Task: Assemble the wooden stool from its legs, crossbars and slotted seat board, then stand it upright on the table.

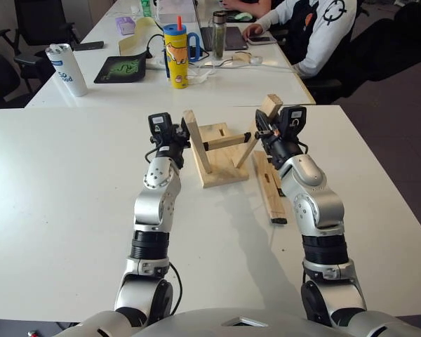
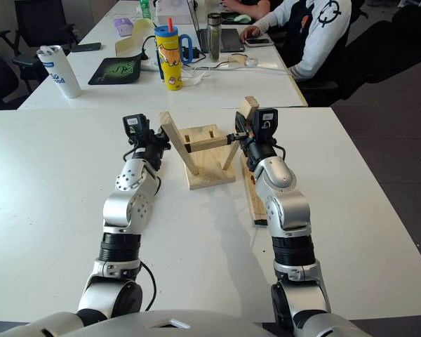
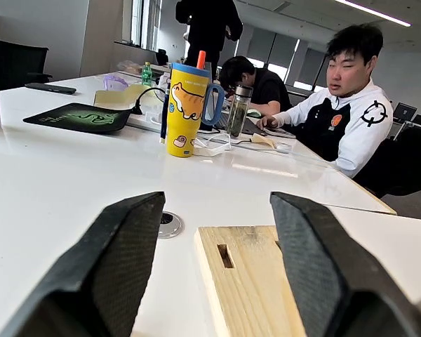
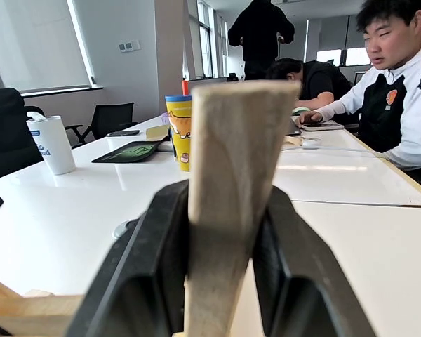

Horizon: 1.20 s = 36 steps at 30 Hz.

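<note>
My right pincer point(image 1: 262, 130) clamped one leg point(image 1: 250, 150) of two in the seat point(image 1: 223, 174), my left pincer point(image 1: 181, 136) gaped, spare pieces point(image 1: 270, 189) lay unfitted

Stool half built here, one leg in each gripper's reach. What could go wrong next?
1. The right gripper holds the right leg tilted; pushed in at that angle, it may jam or lever the crossbar out.
2. The left gripper is open, so the left leg is unclamped and may tip.
3. Spare pieces lie beside the right forearm and could get swept.
</note>
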### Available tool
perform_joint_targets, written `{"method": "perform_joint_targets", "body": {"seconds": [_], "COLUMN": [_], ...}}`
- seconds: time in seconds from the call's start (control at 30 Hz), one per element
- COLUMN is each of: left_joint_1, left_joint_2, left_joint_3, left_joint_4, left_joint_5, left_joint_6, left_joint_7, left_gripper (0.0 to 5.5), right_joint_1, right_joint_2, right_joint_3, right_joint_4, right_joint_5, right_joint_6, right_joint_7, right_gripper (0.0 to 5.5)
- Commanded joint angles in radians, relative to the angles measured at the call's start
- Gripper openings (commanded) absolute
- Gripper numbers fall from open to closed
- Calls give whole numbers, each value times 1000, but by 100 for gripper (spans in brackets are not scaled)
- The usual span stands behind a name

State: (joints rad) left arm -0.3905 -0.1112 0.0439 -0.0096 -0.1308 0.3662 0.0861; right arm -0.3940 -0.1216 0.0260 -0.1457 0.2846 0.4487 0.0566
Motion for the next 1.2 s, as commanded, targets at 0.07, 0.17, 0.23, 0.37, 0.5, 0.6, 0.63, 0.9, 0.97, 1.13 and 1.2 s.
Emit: {"method": "perform_joint_targets", "body": {"seconds": [0.07, 0.17, 0.23, 0.37, 0.5, 0.6, 0.63, 0.9, 0.97, 1.13, 1.2], "left_joint_1": [67, 72, 76, 83, 81, 80, 78, 81, 83, 85, 86], "left_joint_2": [45, 65, 76, 87, 89, 97, 98, 102, 103, 99, 98], "left_joint_3": [77, 102, 110, 139, 143, 167, 167, 183, 183, 183, 181], "left_joint_4": [-52, -64, -68, -73, -75, -77, -77, -83, -84, -90, -93], "left_joint_5": [-30, -27, -22, -28, -28, -36, -36, -35, -36, -38, -40], "left_joint_6": [17, 11, 8, -1, -3, -6, -5, -10, -10, -10, -9], "left_joint_7": [0, 4, 2, 13, 11, 19, 17, 20, 18, 19, 19], "left_gripper": [283, 283, 283, 283, 283, 283, 283, 283, 283, 283, 283], "right_joint_1": [55, 58, 59, 57, 64, 68, 70, 24, 17, 21, 20], "right_joint_2": [22, -9, -16, -19, -43, -51, -50, -4, -6, -31, -60], "right_joint_3": [15, 30, 34, 29, 61, 61, 53, 8, 14, 69, 106], "right_joint_4": [94, 99, 98, 105, 109, 133, 133, 59, 54, 99, 139], "right_joint_5": [38, 16, 8, 10, -14, -13, -6, 7, -18, -87, -130], "right_joint_6": [195, 196, 199, 214, 217, 257, 256, 16, -49, 3, 86], "right_joint_7": [26, 44, 45, 42, 58, 47, 45, 71, 79, 103, 108], "right_gripper": [106, 105, 105, 105, 105, 105, 105, 142, 171, 189, 189]}}
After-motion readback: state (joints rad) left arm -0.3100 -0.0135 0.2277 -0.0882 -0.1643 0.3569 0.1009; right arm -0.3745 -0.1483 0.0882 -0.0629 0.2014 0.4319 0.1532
